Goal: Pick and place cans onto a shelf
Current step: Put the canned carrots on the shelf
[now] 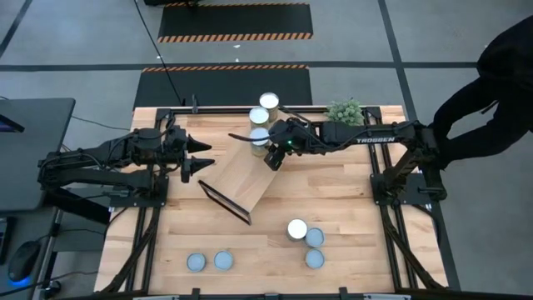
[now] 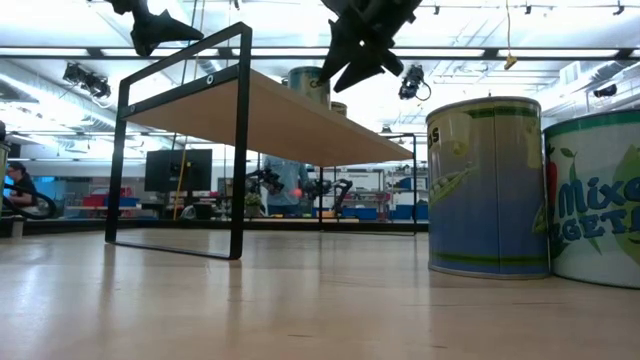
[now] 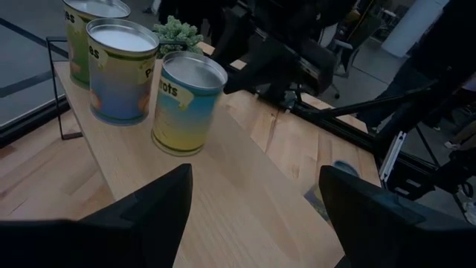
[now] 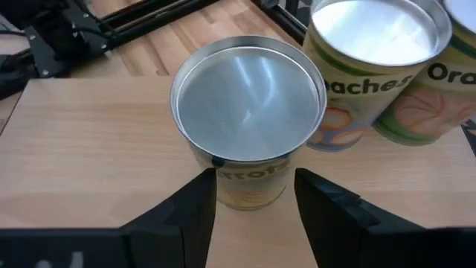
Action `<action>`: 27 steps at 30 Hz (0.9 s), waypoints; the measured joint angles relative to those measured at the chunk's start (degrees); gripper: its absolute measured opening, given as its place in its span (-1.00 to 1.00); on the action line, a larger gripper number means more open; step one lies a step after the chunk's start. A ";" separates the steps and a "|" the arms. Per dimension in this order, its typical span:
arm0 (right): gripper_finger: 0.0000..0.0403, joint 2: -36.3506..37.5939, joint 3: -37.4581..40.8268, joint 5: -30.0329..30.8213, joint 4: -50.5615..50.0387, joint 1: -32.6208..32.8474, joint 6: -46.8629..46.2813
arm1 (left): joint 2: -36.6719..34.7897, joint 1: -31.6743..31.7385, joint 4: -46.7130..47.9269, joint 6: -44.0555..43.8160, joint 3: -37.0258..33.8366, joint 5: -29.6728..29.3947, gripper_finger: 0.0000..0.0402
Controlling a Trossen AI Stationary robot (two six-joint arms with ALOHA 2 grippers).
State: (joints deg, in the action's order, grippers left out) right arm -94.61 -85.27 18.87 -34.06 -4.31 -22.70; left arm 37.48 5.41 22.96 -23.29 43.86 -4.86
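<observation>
A: Surface (image 1: 350, 192) was a light wooden tabletop in a workshop with a grey floor and hazard-striped mats beyond; a small green plant (image 1: 345, 110) stood at the far edge, and a dark-clothed person (image 1: 491, 92) stood off the right side.

B: Cans on the shelf?

A: Three stood in a row at the far end of the shelf (image 1: 246, 183). The nearest, the carrots can (image 4: 245, 126), stood upright on the board with the peaches can (image 4: 379, 52) just beside it. Five more cans stood on the surface at the near side: a trio (image 1: 306, 237) and a pair (image 1: 208, 262).

B: Right end effector?

A: The right end effector (image 4: 253, 197) was at the carrots can, fingers closed on the can and gripping it. The left end effector (image 3: 253, 208) waited off the shelf's left side, wide open and empty.

B: Handling judgement?

A: Rigid metal, probably full and fairly heavy, with a smooth label and a slick lid. Judged best gripped across the side wall around mid-height, not by the rim.

B: Clearance?

A: Tight beside the peaches can; a bump could topple the row. The shelf ran diagonally, its near half bare, and the board was narrow, so edges lay close on both sides. There was open surface between the shelf and the near cans.
</observation>
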 joint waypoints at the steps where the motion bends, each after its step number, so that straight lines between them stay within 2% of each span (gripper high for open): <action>1: -0.06 0.00 0.00 -0.23 -0.06 -0.05 -0.17 | 0.00 0.00 0.00 0.00 0.00 0.00 0.49; 8: -0.06 0.00 0.00 -6.47 -1.53 2.05 -0.98 | 0.02 -0.01 0.00 -0.04 0.00 0.00 0.49; 14: -0.06 0.00 1.14 -1.93 -1.96 1.54 2.10 | 0.00 0.00 0.00 -0.04 0.00 -0.35 0.49; 17: -0.06 -0.07 3.14 -2.61 -1.55 0.55 2.29 | 0.00 -0.01 0.00 -0.04 0.00 -0.42 0.49; 27: -0.06 -0.11 8.99 -2.47 9.01 0.13 4.89 | 0.01 -0.01 0.00 -0.04 0.00 -0.40 0.49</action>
State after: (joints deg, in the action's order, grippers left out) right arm -94.72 -76.28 16.41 -25.05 -4.18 -17.80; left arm 37.48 5.40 22.96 -23.33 43.86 -5.26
